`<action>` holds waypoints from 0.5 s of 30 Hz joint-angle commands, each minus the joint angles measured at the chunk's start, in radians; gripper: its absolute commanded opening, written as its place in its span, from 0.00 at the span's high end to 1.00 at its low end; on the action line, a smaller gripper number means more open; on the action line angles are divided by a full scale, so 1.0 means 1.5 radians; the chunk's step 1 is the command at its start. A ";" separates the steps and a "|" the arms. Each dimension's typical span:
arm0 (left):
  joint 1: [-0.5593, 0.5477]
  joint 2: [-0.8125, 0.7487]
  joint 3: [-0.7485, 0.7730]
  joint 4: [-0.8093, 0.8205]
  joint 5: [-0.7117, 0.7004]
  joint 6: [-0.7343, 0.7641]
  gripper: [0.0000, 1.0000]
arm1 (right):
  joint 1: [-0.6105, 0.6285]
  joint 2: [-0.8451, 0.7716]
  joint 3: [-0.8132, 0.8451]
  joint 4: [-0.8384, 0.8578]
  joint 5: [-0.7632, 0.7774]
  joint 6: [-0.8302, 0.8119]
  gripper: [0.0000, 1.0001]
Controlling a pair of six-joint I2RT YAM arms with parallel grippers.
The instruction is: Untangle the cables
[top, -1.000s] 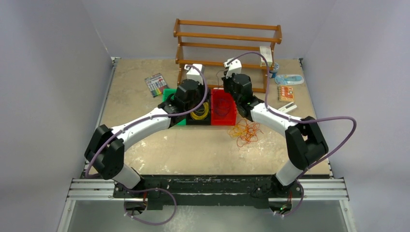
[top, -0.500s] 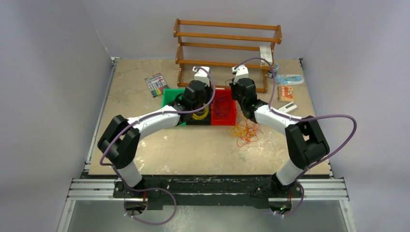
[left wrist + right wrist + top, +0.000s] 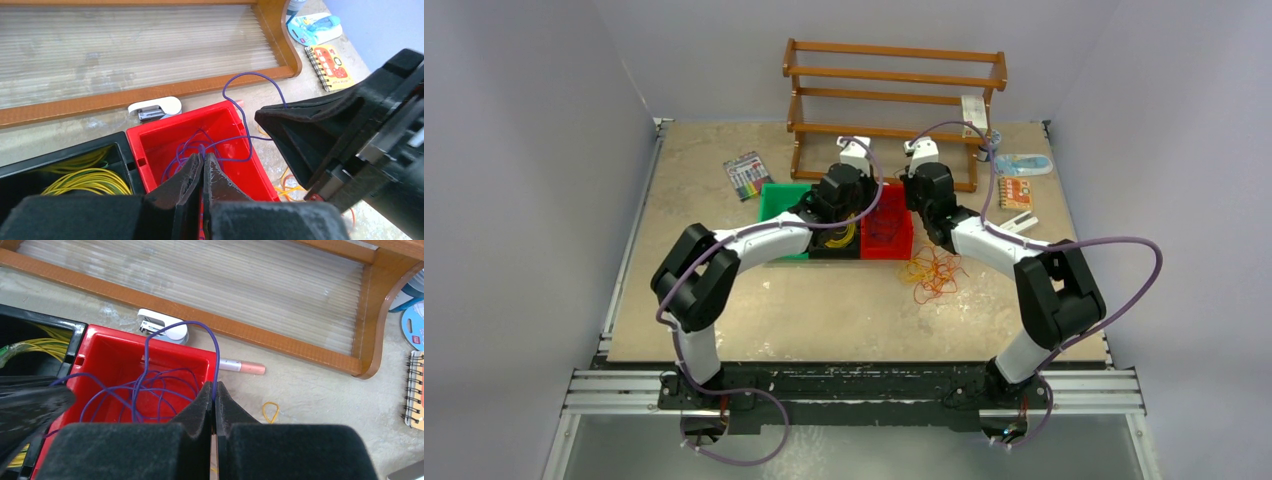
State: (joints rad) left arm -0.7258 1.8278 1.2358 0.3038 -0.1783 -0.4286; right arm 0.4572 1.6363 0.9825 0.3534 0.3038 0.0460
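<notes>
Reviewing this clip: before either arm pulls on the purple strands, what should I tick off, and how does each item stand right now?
1. Left claw shut on the purple cables: ok, strands gather at its tips.
2. Right claw shut on a purple strand: ok.
3. Both claws hold one and the same strand: cannot tell.
4. Purple loops free of each other in the red bin: not ok, they cross.
5. Yellow cables kept apart, in the black bin: ok.
6. Orange cables sorted: not ok, a loose heap on the table beside the red bin.
</notes>
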 commanded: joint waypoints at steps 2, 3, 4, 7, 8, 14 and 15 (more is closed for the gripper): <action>0.004 0.043 0.044 0.049 0.028 -0.011 1.00 | -0.001 -0.030 0.015 0.008 -0.016 0.008 1.00; 0.004 0.049 0.047 0.045 0.030 -0.011 1.00 | 0.000 -0.030 0.015 0.008 -0.013 0.008 1.00; 0.003 0.052 0.048 0.042 0.032 -0.012 1.00 | 0.000 -0.029 0.015 0.008 -0.011 0.007 1.00; 0.004 0.049 0.045 0.037 0.032 -0.010 0.99 | -0.001 -0.027 0.012 0.010 -0.003 0.009 1.00; 0.004 0.047 0.045 0.035 0.031 -0.009 0.96 | -0.001 -0.027 0.012 0.010 0.000 0.010 1.00; 0.003 0.013 0.030 0.025 0.001 -0.011 0.85 | -0.001 -0.027 0.014 0.011 0.005 0.012 1.00; 0.004 0.003 0.023 0.025 -0.006 -0.012 0.82 | 0.000 -0.027 0.014 0.011 0.006 0.012 1.00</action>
State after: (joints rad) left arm -0.7258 1.9156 1.2621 0.3119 -0.1474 -0.4320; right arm 0.4572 1.6360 0.9825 0.3477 0.2970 0.0467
